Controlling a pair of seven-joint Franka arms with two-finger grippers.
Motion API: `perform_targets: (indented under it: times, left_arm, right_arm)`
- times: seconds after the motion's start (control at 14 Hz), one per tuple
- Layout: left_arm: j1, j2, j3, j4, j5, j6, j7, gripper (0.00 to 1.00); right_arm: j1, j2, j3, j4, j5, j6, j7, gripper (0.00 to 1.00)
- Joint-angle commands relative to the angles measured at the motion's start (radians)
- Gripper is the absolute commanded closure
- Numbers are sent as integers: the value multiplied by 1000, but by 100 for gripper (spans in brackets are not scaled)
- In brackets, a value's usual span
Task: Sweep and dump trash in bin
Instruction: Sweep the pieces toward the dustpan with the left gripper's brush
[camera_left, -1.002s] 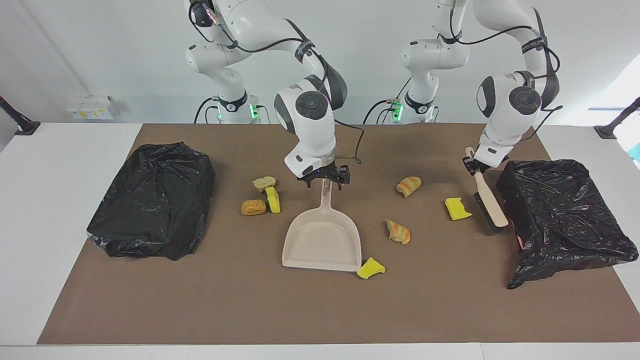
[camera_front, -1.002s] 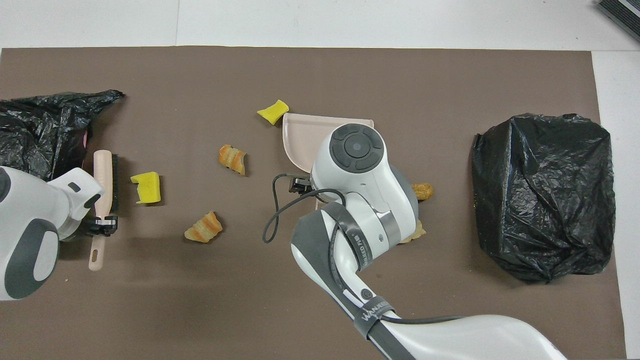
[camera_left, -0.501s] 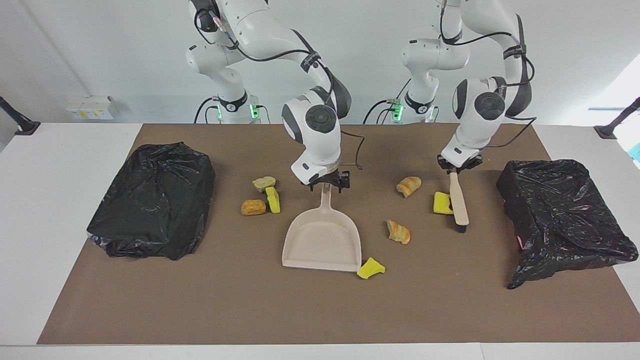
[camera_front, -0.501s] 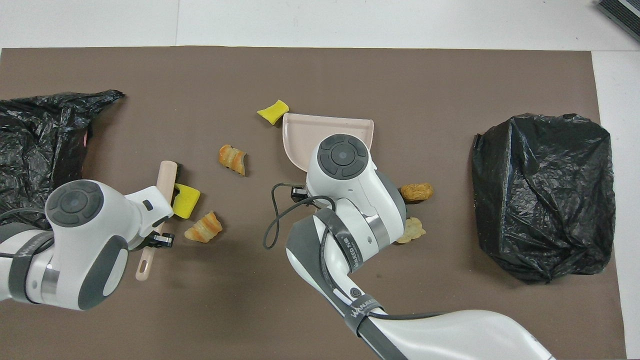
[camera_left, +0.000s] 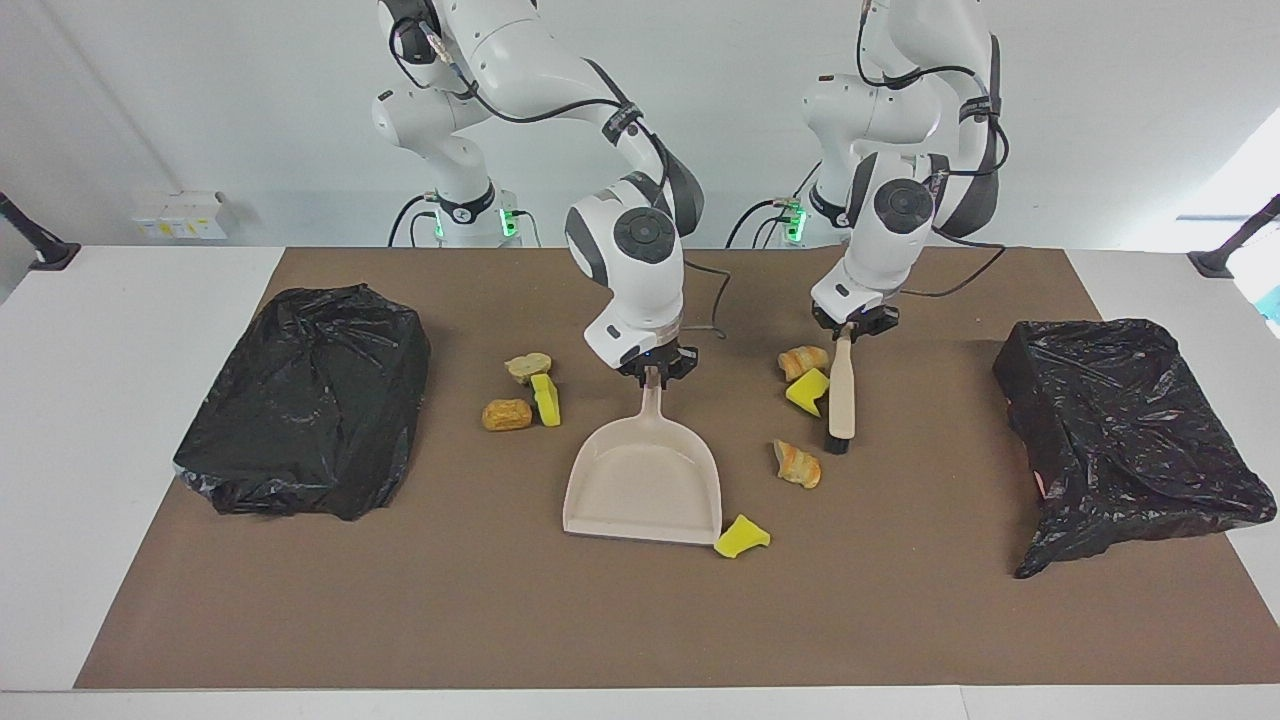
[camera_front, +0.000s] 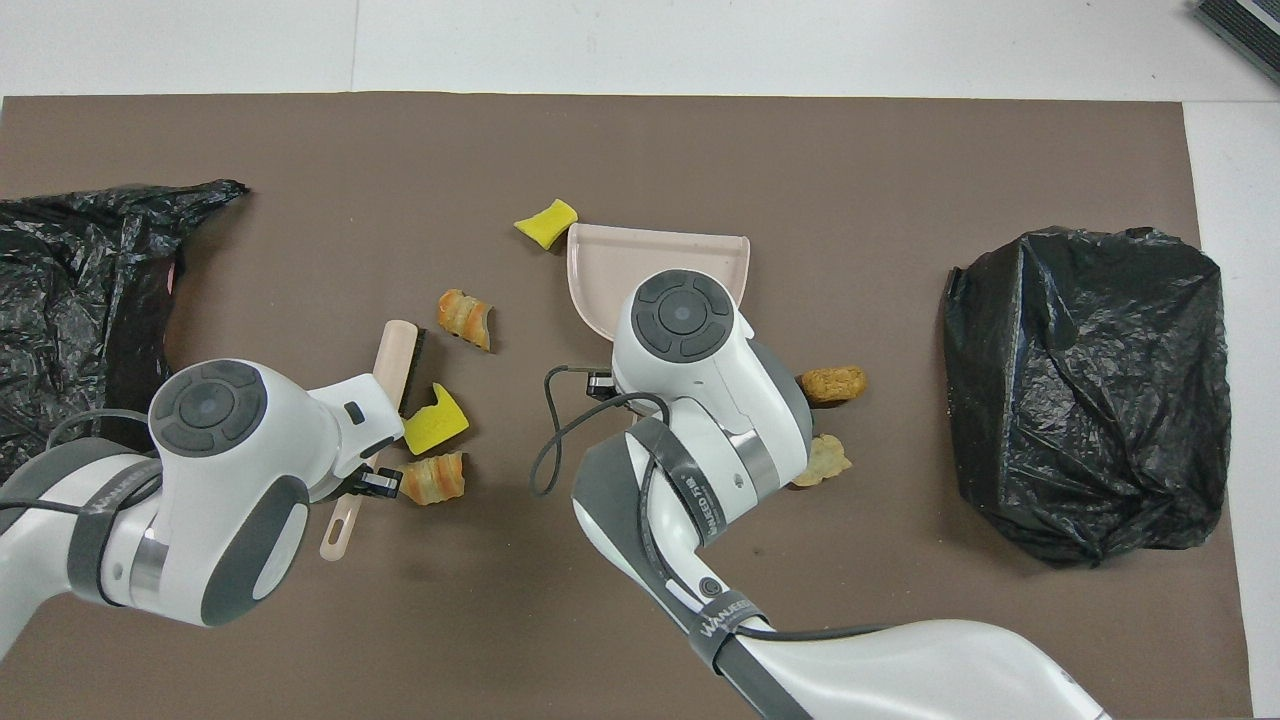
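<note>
My right gripper (camera_left: 655, 372) is shut on the handle of the beige dustpan (camera_left: 645, 480), which lies flat mid-table with its mouth facing away from the robots. My left gripper (camera_left: 850, 328) is shut on the beige brush (camera_left: 841, 395), whose bristles rest on the mat. A yellow wedge (camera_left: 808, 390) of trash touches the brush, with a bread lump (camera_left: 802, 360) against it. Another bread lump (camera_left: 797, 463) lies between brush and dustpan. A yellow wedge (camera_left: 741, 537) sits at the pan's mouth corner. Three scraps (camera_left: 527, 390) cluster beside the pan handle, toward the right arm's end.
A bin lined with a black bag (camera_left: 1125, 430) stands at the left arm's end of the brown mat (camera_left: 500, 620). A bulging black bag (camera_left: 305, 400) sits at the right arm's end. A black cable (camera_front: 545, 440) hangs from the right wrist.
My left arm swept the brush from beside the bin toward mid-table, pushing the yellow wedge up against a bread lump. My right gripper closed on the dustpan handle.
</note>
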Motion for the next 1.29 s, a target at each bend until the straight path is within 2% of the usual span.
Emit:
perform_targets:
  times: [0.0, 0.14, 0.43, 0.64, 0.79, 0.86, 1.0, 1.07, 1.14, 1.22]
  left_arm:
    - [23, 41, 11, 161, -12, -130, 15, 100]
    - [31, 70, 8, 230, -13, -138, 13, 100]
    - [17, 204, 5, 396, -97, -106, 4, 100]
    - [5, 290, -1, 460, -101, -60, 1, 100]
    - [6, 299, -1, 468, -101, -55, 0, 100]
    - [13, 301, 0, 465, -101, -54, 0, 100]
    - [37, 310, 2, 473, -90, -40, 7, 100]
    - [58, 343, 0, 501, -89, -58, 7, 100]
    - [50, 404, 0, 572, -73, -60, 9, 100]
    - [45, 452, -1, 613, -70, -49, 9, 100]
  right_arm:
    - [3, -22, 0, -27, -29, 4, -74, 100]
    - [2, -38, 1, -27, -39, -30, -168, 100]
    - [-63, -96, 1, -36, -23, -73, -584, 100]
    - [-98, -105, -2, -47, -35, -59, -987, 100]
    - [-141, -95, -2, -47, -50, -44, -1174, 100]
    - [-156, -88, -3, -42, -85, -36, -1296, 100]
    - [-170, -87, 1, -36, -188, -36, -1423, 100]
    - [-161, -70, 0, -25, -243, -36, -1458, 100]
    - [-161, -41, 3, 11, -278, -43, -1495, 100]
    - [-172, -12, 4, 48, -280, -45, -1565, 100]
